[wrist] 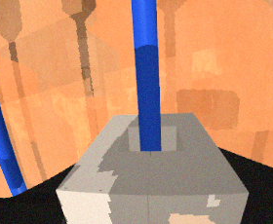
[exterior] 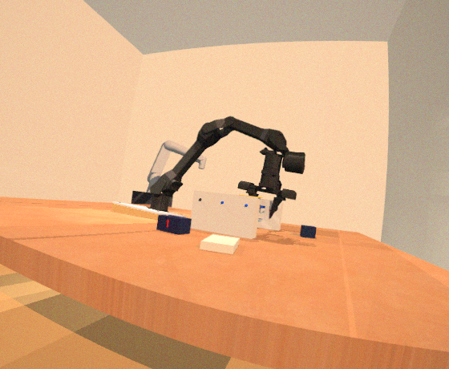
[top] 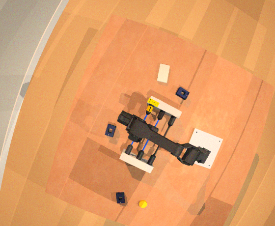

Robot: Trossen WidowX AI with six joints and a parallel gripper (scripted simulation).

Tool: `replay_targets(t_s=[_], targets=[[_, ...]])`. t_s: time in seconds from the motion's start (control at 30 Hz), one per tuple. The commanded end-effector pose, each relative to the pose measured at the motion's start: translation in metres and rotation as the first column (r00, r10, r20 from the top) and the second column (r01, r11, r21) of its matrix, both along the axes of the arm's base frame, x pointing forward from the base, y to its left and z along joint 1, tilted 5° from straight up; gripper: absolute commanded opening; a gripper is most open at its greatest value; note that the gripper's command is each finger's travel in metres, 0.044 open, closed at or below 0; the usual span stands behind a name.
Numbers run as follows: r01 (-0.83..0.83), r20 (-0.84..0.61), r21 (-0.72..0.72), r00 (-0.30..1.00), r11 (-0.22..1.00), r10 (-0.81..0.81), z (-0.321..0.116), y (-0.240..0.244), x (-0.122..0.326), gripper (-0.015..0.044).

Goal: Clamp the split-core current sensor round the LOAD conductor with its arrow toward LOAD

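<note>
Pointing down, the jaws (exterior: 264, 208) straddle — blue conductor between (wrist: 147, 73).Reaching out — jaws (exterior: 264, 206) down — over the blue conductor (top: 145, 117) (exterior: 246, 205) (wrist: 148, 73).

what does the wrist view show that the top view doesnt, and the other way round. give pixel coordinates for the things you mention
Only wrist: the grey sensor (wrist: 192, 170), a blue cable running into its opening and a seam down its front face.
Only top: three navy blocks (top: 110, 130), the yellow round piece (top: 143, 204), the cream block (top: 163, 73), the yellow marker (top: 154, 102) and both white end supports (top: 136, 161).
Both: two blue cables (top: 145, 117) (wrist: 147, 73) over the tabletop (top: 85, 172) (wrist: 260, 58), partly hidden by the arm in the top view.
</note>
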State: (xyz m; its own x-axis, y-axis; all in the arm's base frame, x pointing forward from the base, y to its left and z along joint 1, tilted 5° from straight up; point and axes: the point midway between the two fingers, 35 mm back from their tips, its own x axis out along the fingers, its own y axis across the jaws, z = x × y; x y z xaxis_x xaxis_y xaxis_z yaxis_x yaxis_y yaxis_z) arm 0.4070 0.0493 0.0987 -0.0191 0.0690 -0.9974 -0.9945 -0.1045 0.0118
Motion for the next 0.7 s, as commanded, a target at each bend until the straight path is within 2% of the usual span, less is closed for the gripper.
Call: replay_targets(t_s=[0.0,0.07,0.3,0.57,0.67], targets=[[0.000,0.000,0.000,1.000,1.000,0.000,0.000,0.000,0.000,0.0262],[0.000,0.000,0.000,1.000,1.000,0.000,0.000,0.000,0.000,0.0262],[0.000,0.000,0.000,1.000,1.000,0.000,0.000,0.000,0.000,0.0440],[0.000,0.000,0.000,1.000,1.000,0.000,0.000,0.000,0.000,0.0440],[0.003,0.049,0.006,0.999,1.000,-0.003,0.016,-0.001,-0.004,0.0440]])
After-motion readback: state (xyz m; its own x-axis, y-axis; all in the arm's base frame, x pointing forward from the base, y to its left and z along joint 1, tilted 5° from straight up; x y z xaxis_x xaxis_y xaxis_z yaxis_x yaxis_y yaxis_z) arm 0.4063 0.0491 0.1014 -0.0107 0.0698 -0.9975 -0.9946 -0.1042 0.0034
